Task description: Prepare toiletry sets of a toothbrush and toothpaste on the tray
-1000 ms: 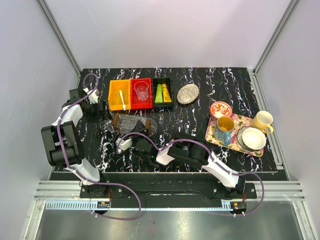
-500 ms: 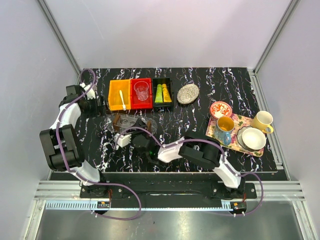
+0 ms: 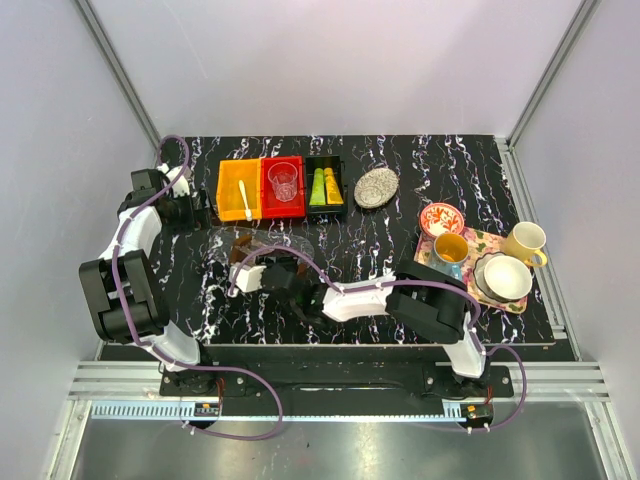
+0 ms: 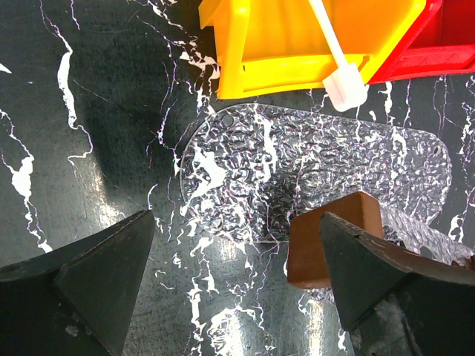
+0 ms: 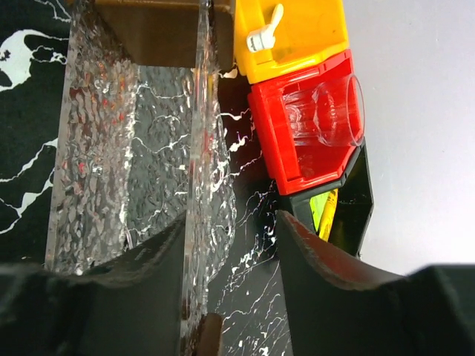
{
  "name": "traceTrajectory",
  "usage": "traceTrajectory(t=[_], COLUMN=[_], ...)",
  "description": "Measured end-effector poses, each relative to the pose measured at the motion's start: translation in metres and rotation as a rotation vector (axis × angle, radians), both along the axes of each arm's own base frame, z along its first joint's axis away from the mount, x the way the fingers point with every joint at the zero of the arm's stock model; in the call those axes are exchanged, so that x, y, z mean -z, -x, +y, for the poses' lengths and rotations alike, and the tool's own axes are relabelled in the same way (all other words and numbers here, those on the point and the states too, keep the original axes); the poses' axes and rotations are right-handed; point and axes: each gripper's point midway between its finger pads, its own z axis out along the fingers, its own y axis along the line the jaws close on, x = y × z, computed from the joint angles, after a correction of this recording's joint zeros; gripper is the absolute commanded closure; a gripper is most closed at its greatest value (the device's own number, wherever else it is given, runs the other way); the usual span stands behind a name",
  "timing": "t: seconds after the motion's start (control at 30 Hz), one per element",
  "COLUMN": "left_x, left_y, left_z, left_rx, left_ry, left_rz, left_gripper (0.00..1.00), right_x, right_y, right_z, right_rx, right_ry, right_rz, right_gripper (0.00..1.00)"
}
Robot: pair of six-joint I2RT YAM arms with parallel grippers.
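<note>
Slim white toothbrush (image 3: 244,201) in yellow bin (image 3: 229,186), left pincer (image 4: 236,219) wide, right pincer (image 5: 231,221) parted astride clear tray (image 5: 141,170)

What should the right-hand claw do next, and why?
Probably close the right gripper on the side wall of the clear tray: its open jaws straddle that wall, and the tray holds no toothbrush or toothpaste yet.

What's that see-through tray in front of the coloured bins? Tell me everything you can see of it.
The tray is a clear, pebbled slab, glass or plastic by its look, with rounded ends, raised long sides and a brown wooden-looking handle block at each end. It lies on the black marbled table, just before the yellow bin, nothing visible in it. The right gripper straddles one long side.
</note>
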Motion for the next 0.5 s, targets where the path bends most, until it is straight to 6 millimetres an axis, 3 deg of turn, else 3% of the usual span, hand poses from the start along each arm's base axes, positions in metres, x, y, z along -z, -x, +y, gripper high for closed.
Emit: traceTrajectory(t=[0.17, 0.5], left_x=[0.001, 0.001], left_y=[0.0, 0.0], left_z=[0.0, 0.0], left_rx=[0.0, 0.001], left_ry=[0.0, -0.001], left_rz=[0.001, -0.003], left_gripper=[0.02, 0.02], right_x=[0.011, 0.014], right_y=[-0.002, -0.007], right_z=[0.001, 0.007], right_rx=[0.002, -0.012], right_ry=[0.017, 0.082], right_rz=[-0.01, -0.173], right_gripper=[0.66, 0.78])
